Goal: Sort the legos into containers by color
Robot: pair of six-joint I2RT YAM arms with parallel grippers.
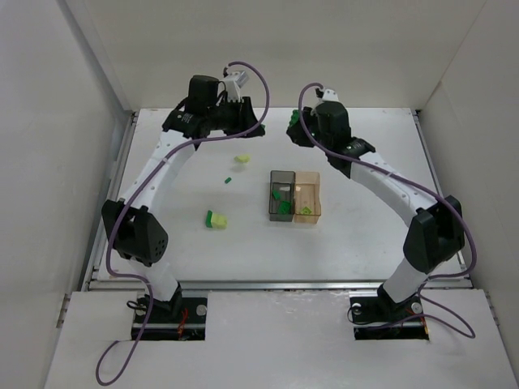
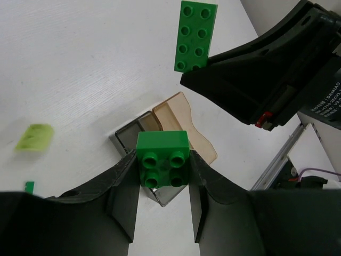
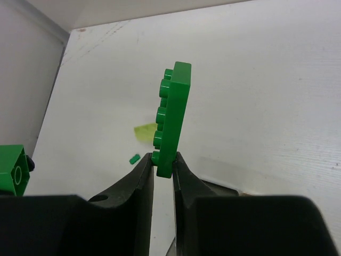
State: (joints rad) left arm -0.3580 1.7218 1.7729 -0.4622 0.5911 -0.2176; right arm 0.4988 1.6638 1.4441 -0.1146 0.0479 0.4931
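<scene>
Legos point(image 1: 292, 120) at 12 o'clock: left tool point(image 2: 162, 166) pinches a square green brick point(image 2: 162, 145), right tool point(image 3: 162, 165) a green plate point(image 3: 176, 106).
We bring them to 6 o'clock over the grey box point(image 1: 272, 190), one at a time, releasing low.

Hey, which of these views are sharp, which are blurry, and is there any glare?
Top external: evenly lit, soft shadows, no glare. Left wrist: the green square brick is sharp, the pale yellow-green brick off to the left looks smeared. Right wrist: the green plate is crisp, the far table soft.
</scene>
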